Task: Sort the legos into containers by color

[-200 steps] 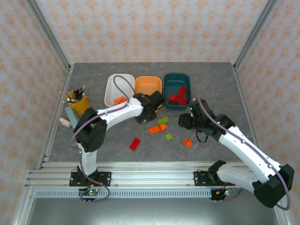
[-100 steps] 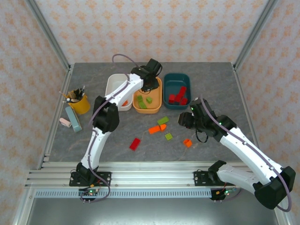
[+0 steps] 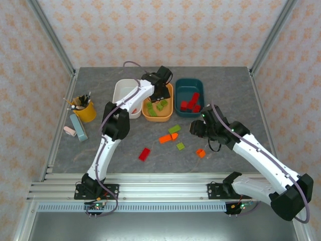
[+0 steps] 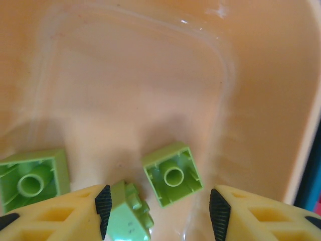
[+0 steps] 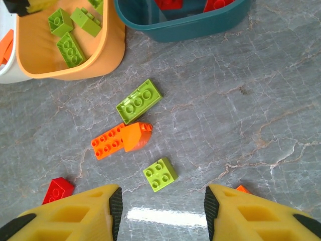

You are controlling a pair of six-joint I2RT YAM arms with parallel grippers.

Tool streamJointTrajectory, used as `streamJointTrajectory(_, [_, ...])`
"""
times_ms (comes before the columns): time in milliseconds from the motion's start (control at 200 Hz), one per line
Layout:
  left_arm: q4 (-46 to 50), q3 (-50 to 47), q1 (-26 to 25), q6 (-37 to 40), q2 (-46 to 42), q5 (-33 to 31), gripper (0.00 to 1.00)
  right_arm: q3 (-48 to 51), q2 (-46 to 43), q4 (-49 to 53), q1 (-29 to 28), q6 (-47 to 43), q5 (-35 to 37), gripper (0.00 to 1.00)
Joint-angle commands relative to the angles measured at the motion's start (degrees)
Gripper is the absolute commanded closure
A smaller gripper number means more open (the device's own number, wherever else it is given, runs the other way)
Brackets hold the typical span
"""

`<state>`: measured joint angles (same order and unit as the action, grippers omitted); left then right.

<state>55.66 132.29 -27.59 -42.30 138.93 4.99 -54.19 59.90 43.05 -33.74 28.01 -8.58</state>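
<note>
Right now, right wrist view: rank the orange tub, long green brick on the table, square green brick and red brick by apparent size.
1. orange tub, largest, though cropped by the frame.
2. long green brick.
3. square green brick and red brick: not ranked, since the red one is partly hidden.

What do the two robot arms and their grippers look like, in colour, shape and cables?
Both the left arm and the right arm have white tubular links and black joints, with a thin purplish cable looping along each. The left gripper and the right gripper have yellow fingers with hollow cells and black ribbed pads.
</note>
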Motion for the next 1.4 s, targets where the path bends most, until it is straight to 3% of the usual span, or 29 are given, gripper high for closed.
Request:
streamJointTrajectory(0, [4.3, 1.3, 0.1, 0.0, -9.5, -4.1, 0.42, -4.2, 2.1, 0.6, -0.4, -4.1, 0.4, 0.51])
streamJointTrajectory(160, [3.4, -10.7, 0.0, -1.3, -23.8, -8.7, 0.41, -8.3, 7.6, -0.6, -6.3, -10.1, -0.8, 0.51])
streamJointTrajectory(425, [0.7, -52.1, 0.0, -7.7, -61.0, -16.2, 0.38, -16.8, 27.3, -1.6, -23.6, -16.5, -3.9, 0.33])
streamJointTrajectory(570, [5.0, -70.2, -0.6, -12.7, -81.0, -18.5, 0.38, -23.7, 38.5, -0.7, -25.8, -8.1, -9.0, 0.27])
streamJointTrajectory(696, [8.6, -79.1, -0.7, -15.1, -95.1, -17.1, 0.38, -27.5, 45.5, -1.3, -25.8, 2.8, -14.1, 0.27])
streamJointTrajectory(861, [13.1, -82.5, -0.9, -16.5, -102.2, -16.2, 0.38, -33.2, 52.6, 4.8, -25.8, 11.5, -14.8, 0.26])
streamJointTrajectory(1061, [13.0, -81.7, -0.9, -14.6, -101.7, -13.8, 0.38, -34.1, 56.7, 4.9, -25.9, 20.6, -16.2, 0.26])
streamJointTrajectory(1396, [12.9, -81.7, -1.0, -12.7, -103.0, -11.4, 0.38, -36.6, 62.0, 1.9, -26.4, 31.4, -13.7, 0.37])
